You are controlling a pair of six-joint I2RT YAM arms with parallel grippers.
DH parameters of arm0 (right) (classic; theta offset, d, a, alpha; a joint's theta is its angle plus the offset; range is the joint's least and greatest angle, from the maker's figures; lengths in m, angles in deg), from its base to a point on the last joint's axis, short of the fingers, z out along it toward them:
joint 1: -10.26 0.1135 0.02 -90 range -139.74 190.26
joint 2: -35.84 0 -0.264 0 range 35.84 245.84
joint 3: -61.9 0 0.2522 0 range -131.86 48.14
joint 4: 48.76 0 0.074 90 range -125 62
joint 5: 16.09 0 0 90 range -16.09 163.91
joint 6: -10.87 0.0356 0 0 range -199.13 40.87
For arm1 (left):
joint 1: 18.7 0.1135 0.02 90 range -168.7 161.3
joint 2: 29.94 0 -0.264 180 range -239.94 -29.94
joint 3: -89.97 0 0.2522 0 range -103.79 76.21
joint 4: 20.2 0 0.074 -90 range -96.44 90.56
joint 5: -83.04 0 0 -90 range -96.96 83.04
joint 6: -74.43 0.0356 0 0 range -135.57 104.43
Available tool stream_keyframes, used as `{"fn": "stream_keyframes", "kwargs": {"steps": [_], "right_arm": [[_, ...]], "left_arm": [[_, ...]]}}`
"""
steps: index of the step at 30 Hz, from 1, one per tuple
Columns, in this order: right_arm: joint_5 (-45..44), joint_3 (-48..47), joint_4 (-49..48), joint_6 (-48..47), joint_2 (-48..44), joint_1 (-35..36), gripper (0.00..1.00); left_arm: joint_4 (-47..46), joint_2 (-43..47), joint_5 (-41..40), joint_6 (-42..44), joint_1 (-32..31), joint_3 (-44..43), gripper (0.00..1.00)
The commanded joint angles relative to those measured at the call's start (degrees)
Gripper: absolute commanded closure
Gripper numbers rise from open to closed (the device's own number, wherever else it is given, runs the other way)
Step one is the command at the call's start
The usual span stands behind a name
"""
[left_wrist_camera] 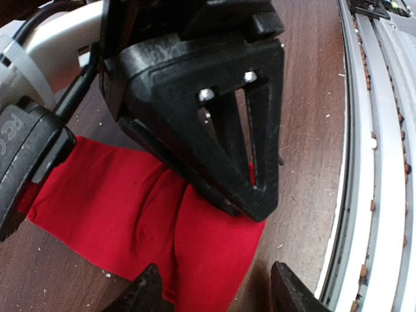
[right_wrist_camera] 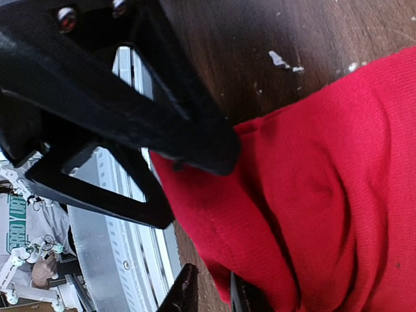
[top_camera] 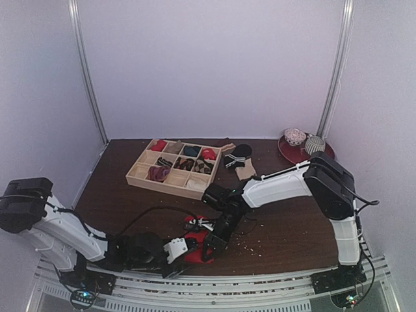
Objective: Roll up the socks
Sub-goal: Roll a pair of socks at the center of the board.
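Lying at the brown desk's [top_camera: 292, 221] near edge, one red sock [left_wrist_camera: 110, 195]; left jaws spread, right jaws pinching it; white walls [top_camera: 214, 65].

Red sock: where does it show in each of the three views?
Top external: red sock at bottom centre, partly hidden by the arms.
Left wrist: red sock spread from lower left to centre.
Right wrist: red sock fills the right half.
Shared landmark: metal rail, beside the sock in all three.
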Motion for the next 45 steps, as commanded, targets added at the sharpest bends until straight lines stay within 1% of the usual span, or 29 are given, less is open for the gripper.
{"fn": "stream_keyframes", "kwargs": {"steps": [1,2,4,9,13,16,18,19,20,21,22,26,29,31,33,35,36,37,38,40,43,44,45], "right_arm": [[-4.67,3.83,6.13,-1.1,3.48,-0.05,0.8],[-4.8,4.04,5.91,-1.2,3.24,-0.06,0.8],[-5.5,4.32,5.61,-1.3,2.57,-0.07,0.8],[-6.97,5.45,3.66,-0.92,0.06,-0.19,0.79],[-10.7,7.17,0.7,1.28,-6.01,-0.08,0.77],[-16.23,9.46,-2.71,4.14,-13.5,-0.09,0.74],[-20.17,12.01,-5.76,6.37,-19.87,-0.08,0.7],[-22.47,13.36,-7.39,7.85,-23.23,-0.07,0.64],[-26.1,14.71,-8.81,9.25,-26.53,-0.09,0.39],[-29.45,15.91,-10.09,10.44,-31.09,0.0,0.05],[-32.66,17.15,-11.18,11.28,-34.37,0.03,0.01],[-49.24,21.28,-13.98,13.71,-45.61,0.91,0.0],[-63.05,24.09,-15.75,16.48,-51.92,1.27,0.0],[-73.3,27.45,-19.62,18.83,-56.06,1.18,0.0],[-79.72,32.19,-24.2,19.32,-60.31,0.77,0.0],[-87.4,37.97,-27.39,24.54,-65.0,0.65,0.0],[-87.94,41.35,-30.87,22.71,-67.69,0.43,0.01],[-85.56,44.21,-34.65,18.27,-69.97,0.39,0.05],[-83.62,46.36,-36.66,16.22,-71.45,0.44,0.08],[-79.8,48.28,-37.1,14.07,-72.18,0.48,0.09],[-76.09,50.43,-37.61,13.72,-70.17,0.93,0.09],[-75.11,50.77,-38.05,13.81,-67.96,1.13,0.09],[-73.37,50.85,-38.42,13.77,-65.71,1.33,0.11]], "left_arm": [[-6.48,-3.41,-2.65,2.68,-0.27,-1.68,0.44],[-6.12,-4.35,-2.75,2.38,-0.21,-2.15,0.46],[-4.68,-5.91,-2.67,0.83,-0.2,-3.16,0.58],[-4.91,-7.56,-1.18,-3.64,0.05,-2.8,1.0],[-1.82,-7.67,0.25,-8.22,0.62,-3.33,1.0],[-1.01,-7.14,3.43,-11.74,1.74,-2.33,1.0],[-1.55,-6.8,5.71,-13.54,2.78,-0.88,1.0],[-1.76,-6.81,6.76,-14.08,3.25,-0.4,1.0],[-1.72,-6.88,7.83,-14.48,3.71,-0.07,1.0],[-1.45,-7.04,8.52,-14.79,4.3,0.07,1.0],[-1.36,-7.29,9.39,-14.78,4.74,0.15,1.0],[-1.82,-7.71,11.47,-14.41,5.47,0.0,1.0],[-2.85,-7.8,12.57,-14.14,5.83,-0.17,1.0],[-2.91,-7.88,13.16,-13.82,6.02,-0.46,1.0],[-2.64,-8.16,13.33,-13.54,6.09,-0.99,1.0],[-2.52,-8.52,13.52,-13.43,6.12,-1.41,1.0],[-2.29,-8.79,13.62,-13.43,6.25,-1.61,1.0],[-2.09,-9.03,13.91,-13.47,6.34,-1.78,1.0],[-1.93,-9.13,14.32,-13.71,6.45,-1.95,1.0],[-1.9,-9.34,15.2,-14.28,6.77,-2.02,1.0],[-2.34,-9.06,16.57,-15.23,7.08,-1.62,1.0],[-2.29,-8.97,16.78,-15.33,7.17,-1.59,1.0],[-2.29,-8.88,16.93,-15.58,7.18,-1.57,1.0]]}}
